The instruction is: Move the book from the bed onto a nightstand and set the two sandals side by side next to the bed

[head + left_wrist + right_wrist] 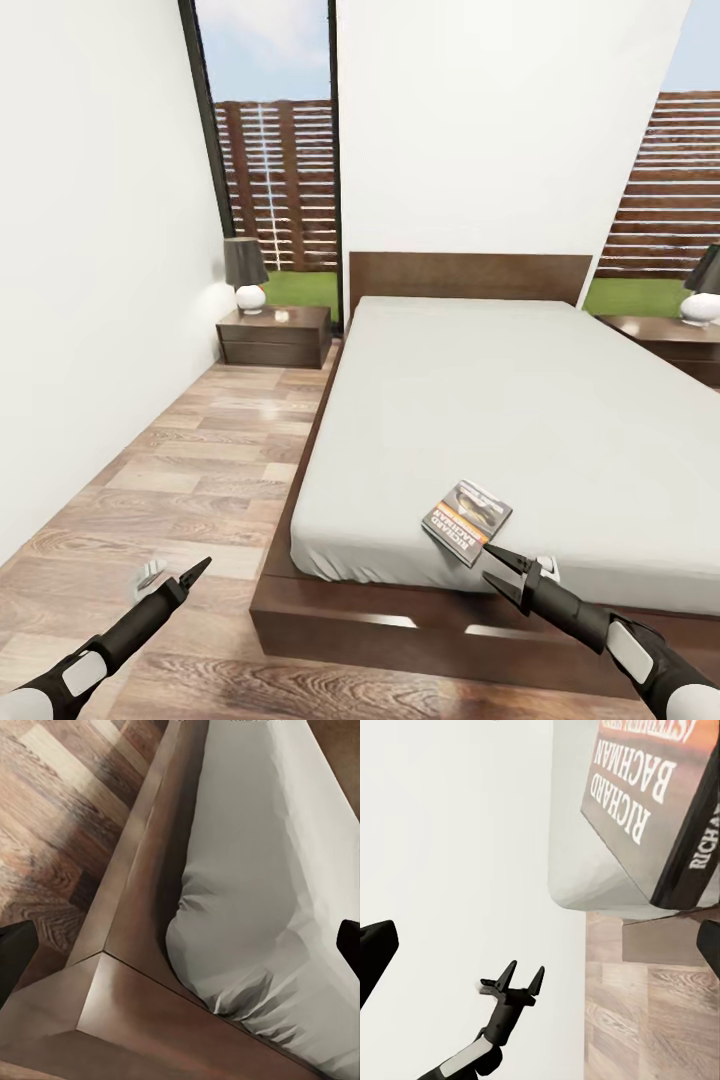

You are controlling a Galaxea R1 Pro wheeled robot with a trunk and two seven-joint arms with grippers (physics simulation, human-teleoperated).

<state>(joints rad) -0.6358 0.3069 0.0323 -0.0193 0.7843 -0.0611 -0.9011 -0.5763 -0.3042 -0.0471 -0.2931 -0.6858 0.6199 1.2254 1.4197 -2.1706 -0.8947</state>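
Near the bed's (520, 400) foot edge lies the book (467, 520); right gripper (503, 572) spread just short of it, left gripper (192, 575) spread idle. Next: reach, pinch book.

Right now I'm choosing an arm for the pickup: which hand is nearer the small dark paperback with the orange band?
Right. The right hand is just below the paperback; the left hand hangs over the floor.

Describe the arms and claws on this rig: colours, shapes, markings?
Both arms are slim black tubes that taper toward the tips. Each has a pale grey rounded-rectangle panel on the forearm and white shells nearer the body. The left claw and right claw each end in two thin, pointed black fingers. A small white part sits at each wrist. No cables visible.
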